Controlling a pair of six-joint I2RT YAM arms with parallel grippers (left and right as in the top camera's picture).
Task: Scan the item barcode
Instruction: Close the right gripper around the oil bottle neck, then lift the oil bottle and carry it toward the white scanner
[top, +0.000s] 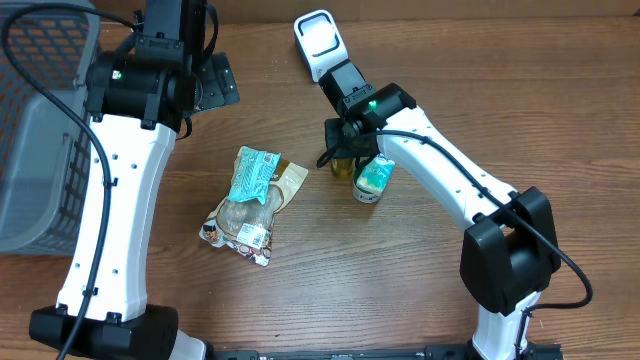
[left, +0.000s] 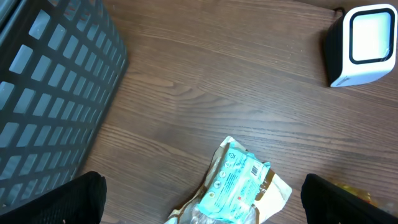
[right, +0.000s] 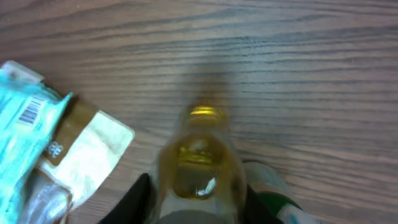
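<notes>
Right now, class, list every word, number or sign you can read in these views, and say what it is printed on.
Teal packet: white label print, too small to read.
Barcode on that packet: bars show, digits blurred.
Green-and-white container: print too small.
Yellow bottle: blurred, no text shows.
Nothing can be quoted.

yellow bottle (right: 199, 155), teal packet (top: 255, 175), grey basket (top: 30, 150)

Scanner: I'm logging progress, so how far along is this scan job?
Done: nothing that shows; no item is at the white scanner. In hand: the right gripper straddles the yellow bottle, firm grip unclear. Remaining: lift it and show its barcode to the scanner.
</notes>
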